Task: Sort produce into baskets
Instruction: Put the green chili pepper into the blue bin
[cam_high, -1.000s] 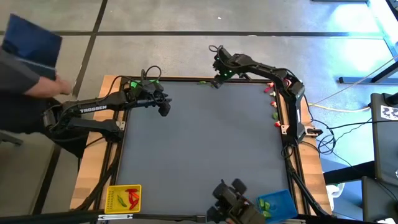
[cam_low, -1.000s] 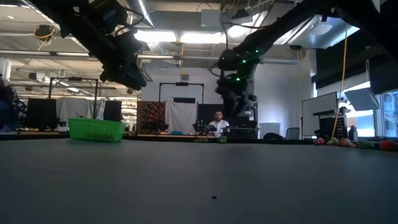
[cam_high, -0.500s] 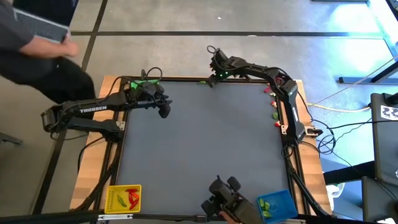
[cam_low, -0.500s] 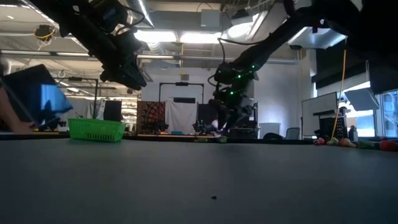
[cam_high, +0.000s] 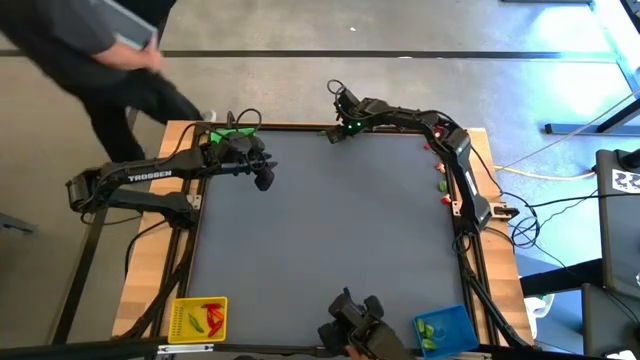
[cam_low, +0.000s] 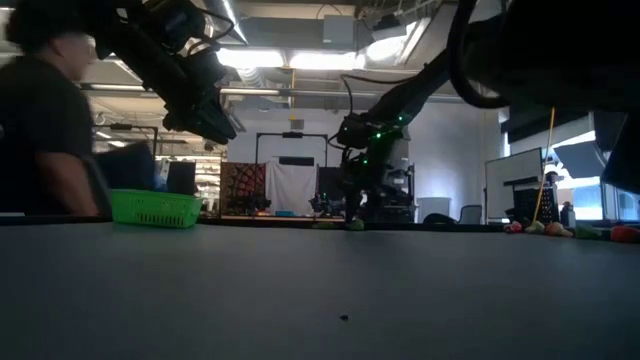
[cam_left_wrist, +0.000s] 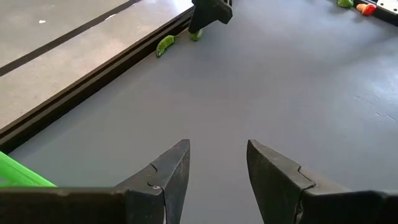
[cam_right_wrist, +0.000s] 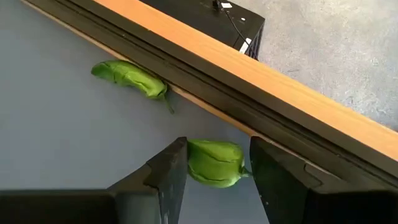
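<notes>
The right end effector (cam_right_wrist: 212, 163) sits low at the far edge of the desk (cam_high: 330, 240), its fingers apart and straddling a green piece (cam_right_wrist: 214, 162) that lies against the dark border rail (cam_right_wrist: 261, 118); nothing is gripped yet. To do this pick well, I would judge that the fingers should settle fully to the mat before closing, centred on the piece's thick middle, since the rail right behind it leaves little room and a skewed closure could squeeze the piece out sideways or jam a fingertip on the rail. A straight lift clear of the rail should come before any swing toward the green basket (cam_low: 154, 208) at the far left corner. The piece is glossy, squat and lobed, like a small pepper, with a short stem end toward the rail. A second green piece (cam_right_wrist: 129, 77), longer and curved like a pod, lies just beside it along the same rail. More produce (cam_high: 440, 170), red and green, is strung along the right edge of the desk. The yellow basket (cam_high: 199, 319) and blue basket (cam_high: 445, 329) sit at the near corners with pieces inside. The left end effector (cam_left_wrist: 216, 177) waits raised near the green basket, fingers moderately apart and empty.
</notes>
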